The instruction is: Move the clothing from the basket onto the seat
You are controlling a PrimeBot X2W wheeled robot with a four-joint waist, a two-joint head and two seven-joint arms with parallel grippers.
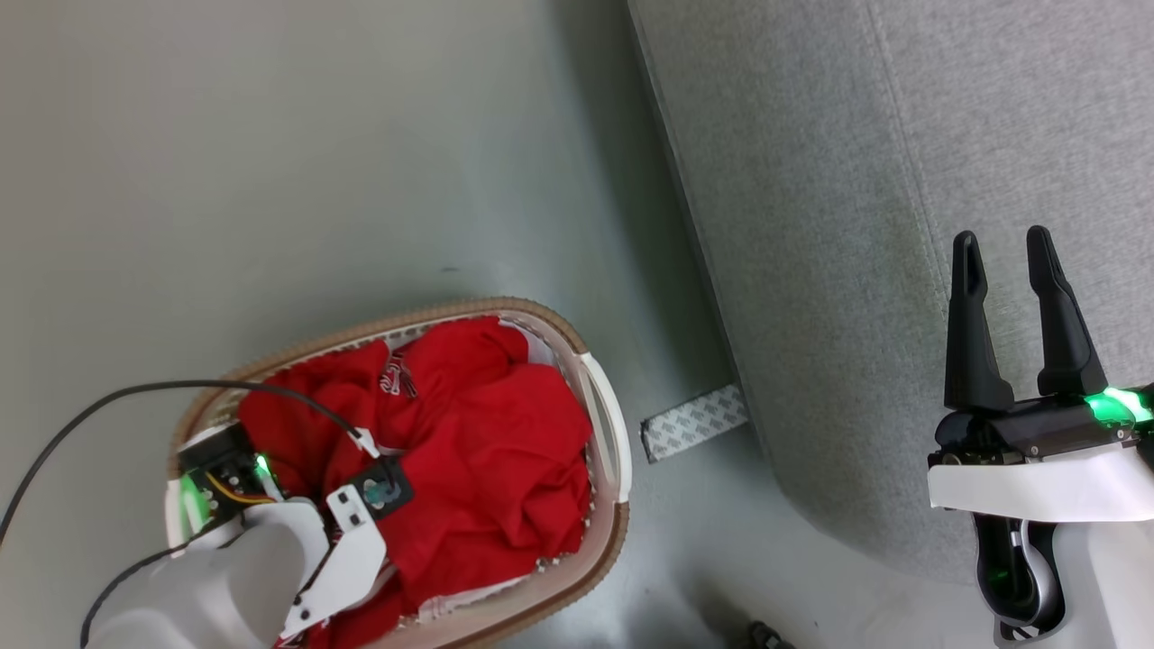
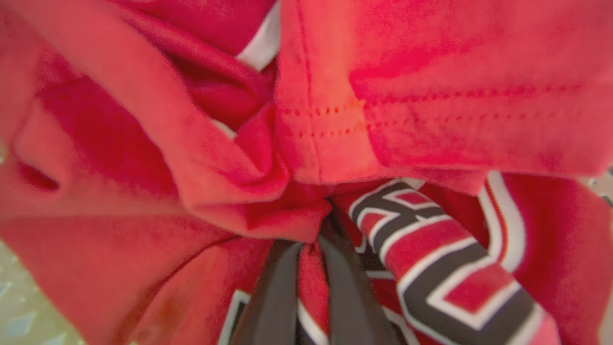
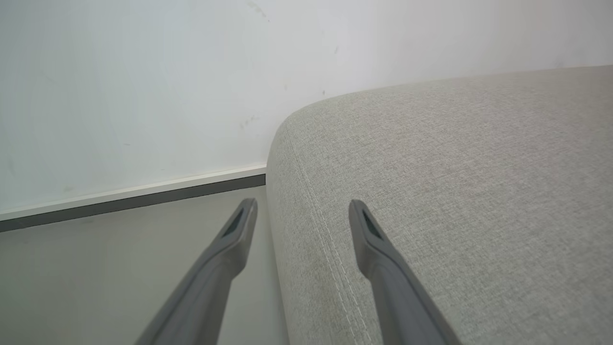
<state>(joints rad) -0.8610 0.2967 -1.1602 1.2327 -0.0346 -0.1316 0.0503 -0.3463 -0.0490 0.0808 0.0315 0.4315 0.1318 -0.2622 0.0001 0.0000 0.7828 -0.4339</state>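
Two grippers, both mine. My left gripper is pinched together on a fold of the clothing: crumpled red fabric with striped trim and dark, white-outlined lettering, heaped in the basket on the floor. My right gripper hangs, fingers apart, over the grey seat near its edge.

Even, diffuse light, moderate brightness, soft shadow on the floor beside the seat, head view sharp, left wrist view blurred at close range, clothing out of focus.
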